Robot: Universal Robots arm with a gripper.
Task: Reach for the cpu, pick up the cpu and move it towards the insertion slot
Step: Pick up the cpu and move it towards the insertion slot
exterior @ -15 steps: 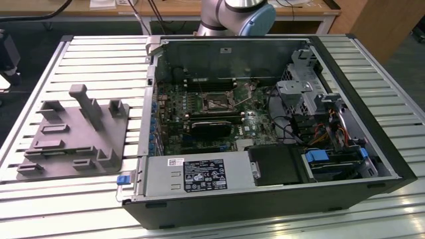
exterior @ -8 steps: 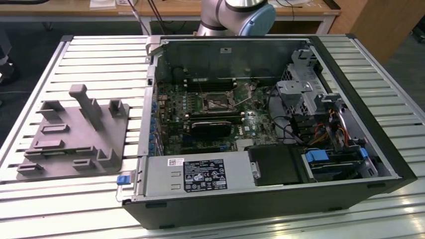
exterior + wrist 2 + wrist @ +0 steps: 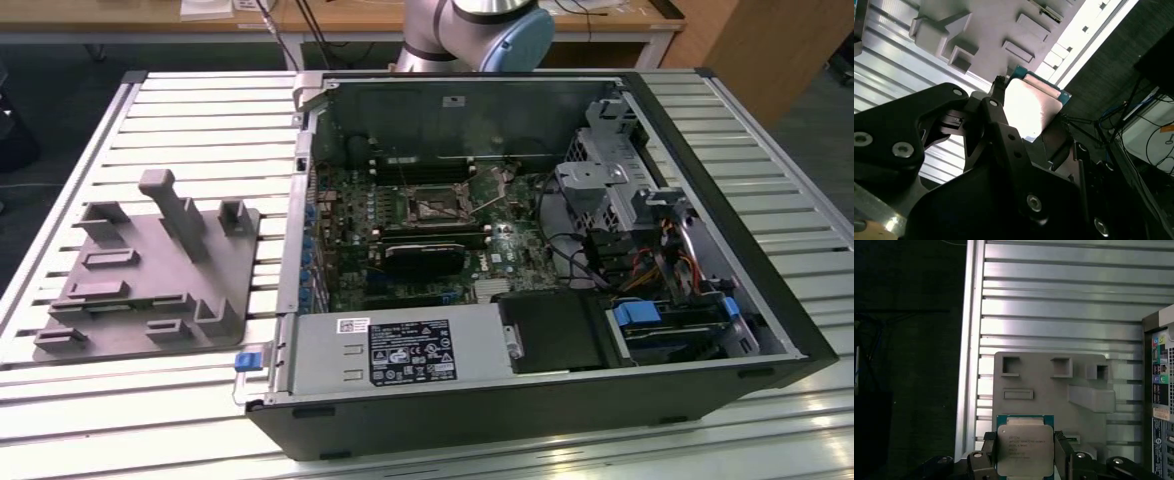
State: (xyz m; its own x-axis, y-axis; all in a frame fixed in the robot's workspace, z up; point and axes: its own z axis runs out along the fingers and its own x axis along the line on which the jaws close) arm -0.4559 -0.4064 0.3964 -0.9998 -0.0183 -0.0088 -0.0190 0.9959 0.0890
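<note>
The cpu (image 3: 1025, 449), a square chip with a silvery top plate, is clamped between the two black fingers (image 3: 988, 456) of my gripper (image 3: 1025, 462), which is shut on it. It hangs above the grey plastic fixture (image 3: 1054, 390), near that fixture's edge. In the second wrist view the cpu (image 3: 1031, 102) shines brightly between the dark finger links, with the fixture (image 3: 979, 30) beyond it. The insertion slot (image 3: 438, 205), a dark square socket with a shiny frame and a thin wire lever, lies on the motherboard inside the open computer case (image 3: 694, 180).
The grey fixture (image 3: 147, 280) lies on the slatted metal table (image 3: 200, 130) at the exterior view's left of the case. A power supply box (image 3: 400, 350), drive bays and cable bundles (image 3: 641, 260) crowd the case. The arm's base (image 3: 481, 30) stands behind it.
</note>
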